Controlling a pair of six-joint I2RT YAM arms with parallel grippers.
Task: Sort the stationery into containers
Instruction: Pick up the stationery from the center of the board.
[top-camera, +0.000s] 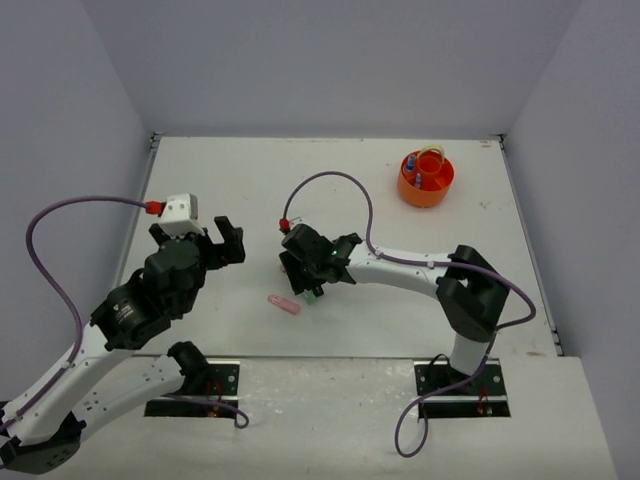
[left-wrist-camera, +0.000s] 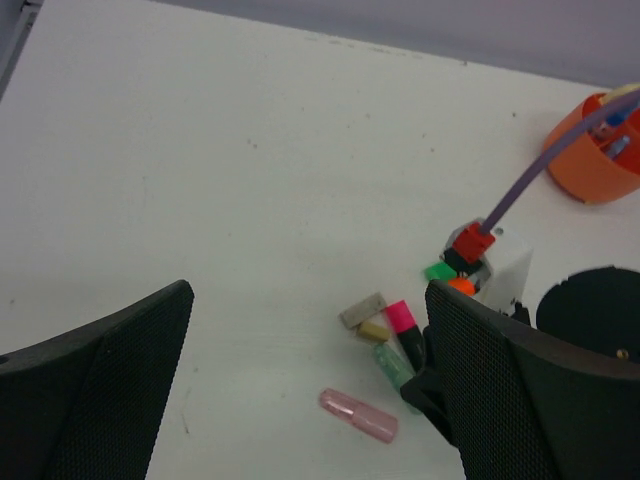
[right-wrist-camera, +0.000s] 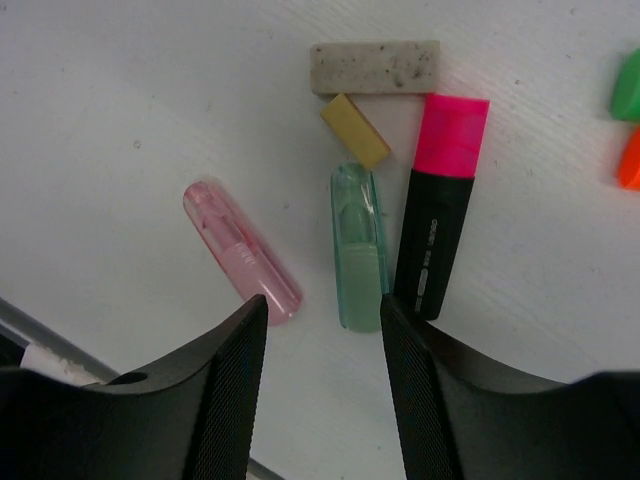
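Two arms, one pile.

Top view: orange tub (top-camera: 426, 178) sits at the far side. The right gripper (top-camera: 310, 280) hangs over loose stationery well left of the tub, probably lining up a pick.

Left wrist view: left gripper (left-wrist-camera: 308, 300) has its jaws wide and empty, on the move.

Right wrist view: jaws are half apart and gripping nothing. The ends of the pink eraser (right-wrist-camera: 240, 250) and green eraser (right-wrist-camera: 358, 250) both sit at the gap, so I can't tell which is the target.

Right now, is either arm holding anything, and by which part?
Nothing. The left fingers are open and empty; the right fingers hover empty near the green eraser.
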